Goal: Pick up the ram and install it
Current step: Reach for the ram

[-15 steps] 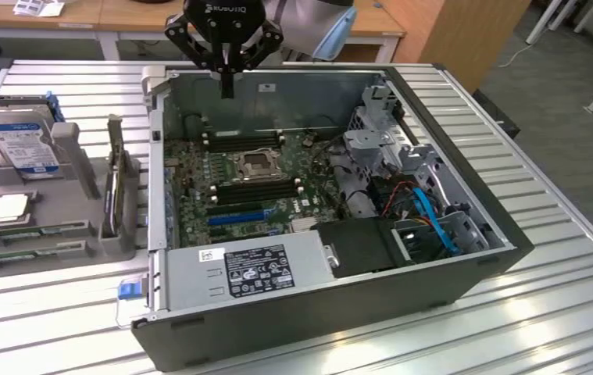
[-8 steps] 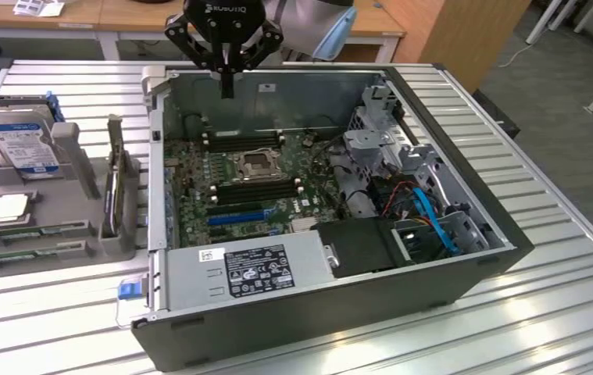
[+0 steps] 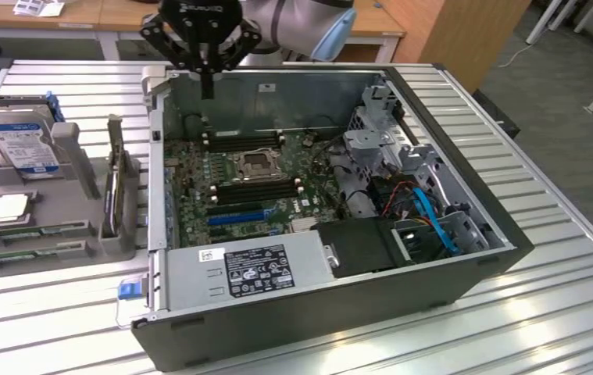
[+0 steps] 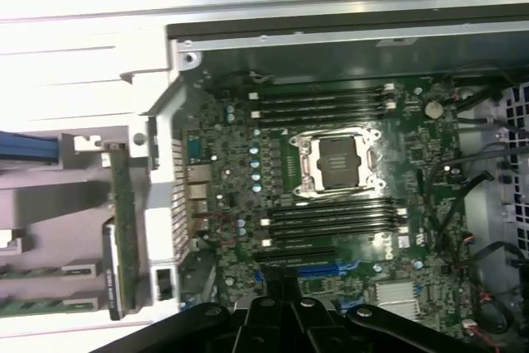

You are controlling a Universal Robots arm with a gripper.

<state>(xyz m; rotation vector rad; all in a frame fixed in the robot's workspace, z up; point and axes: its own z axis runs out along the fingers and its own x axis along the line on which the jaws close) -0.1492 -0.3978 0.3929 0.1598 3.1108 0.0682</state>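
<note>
arm (image 3: pixel 287 19) of pale grey tubing with a light blue joint cap (image 3: pixel 335 39); gripper (image 3: pixel 208 90) matte black, skeletal linkage frame, faint white lettering on its body, round pivot pins (image 4: pixel 263 304).

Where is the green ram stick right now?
The ram stands on its edge in the gray holder on the exterior view's left, in front of the hard drive and the CPU.

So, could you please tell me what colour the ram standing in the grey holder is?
The ram is green, seen best in the wrist view.
</note>
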